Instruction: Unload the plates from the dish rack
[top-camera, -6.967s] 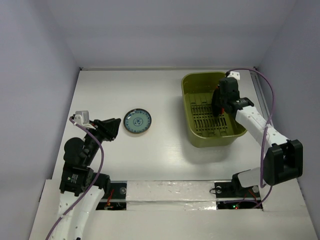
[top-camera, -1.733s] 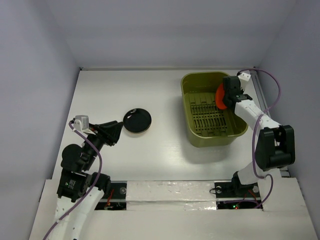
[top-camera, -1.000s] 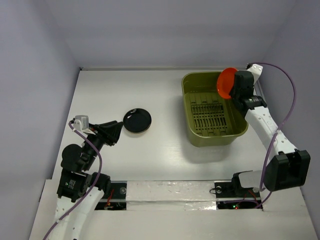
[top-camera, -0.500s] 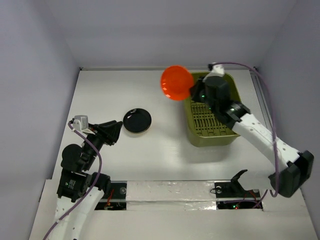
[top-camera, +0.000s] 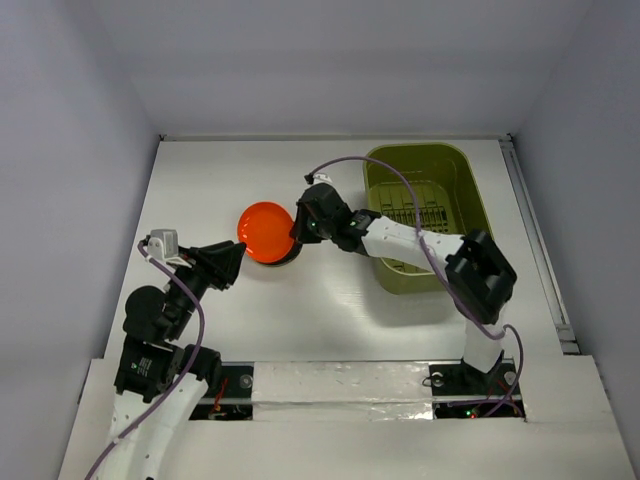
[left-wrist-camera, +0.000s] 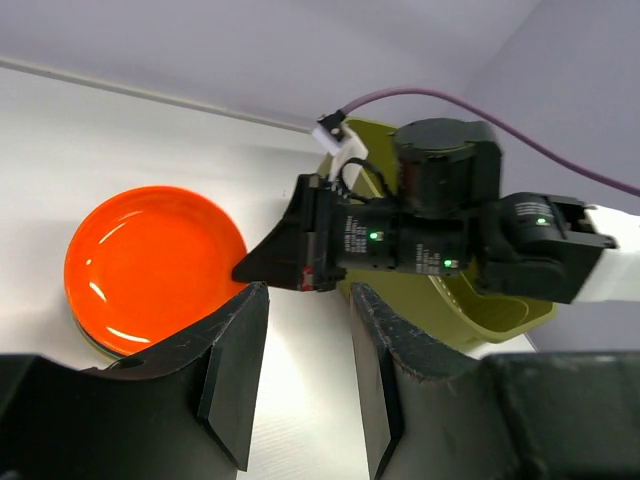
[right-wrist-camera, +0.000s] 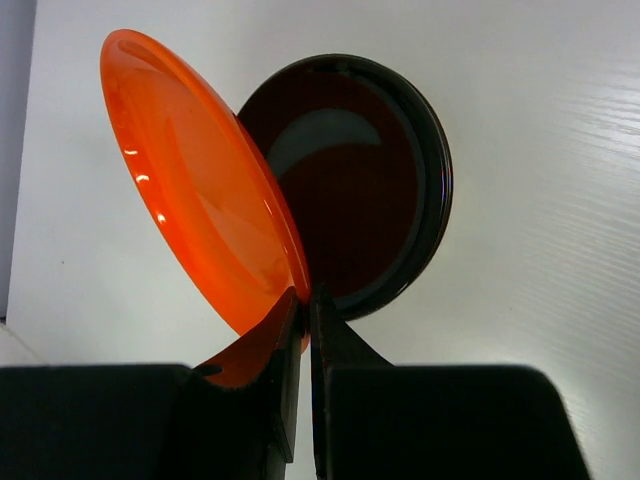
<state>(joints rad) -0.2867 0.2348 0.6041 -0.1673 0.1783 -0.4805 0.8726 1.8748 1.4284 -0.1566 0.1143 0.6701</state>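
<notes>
My right gripper (top-camera: 297, 232) is shut on the rim of the orange-red plate (top-camera: 264, 231), holding it tilted just above the dark plate (right-wrist-camera: 375, 190) that tops the stack on the table. In the right wrist view the orange-red plate (right-wrist-camera: 195, 185) leans left, its lower edge pinched between the fingers (right-wrist-camera: 303, 325). It also shows in the left wrist view (left-wrist-camera: 150, 262). The olive-green dish rack (top-camera: 428, 212) stands at the right; no plates show in it. My left gripper (top-camera: 232, 262) is open and empty, left of the stack.
The right arm (top-camera: 400, 235) stretches from the rack across to the stack. A purple cable (top-camera: 372, 175) loops over the rack. White walls close the table at the back and both sides.
My right gripper has carried the orange-red plate from above the rack's left edge leftward and down to the stack with the dark plate on top. The left arm has not moved.
</notes>
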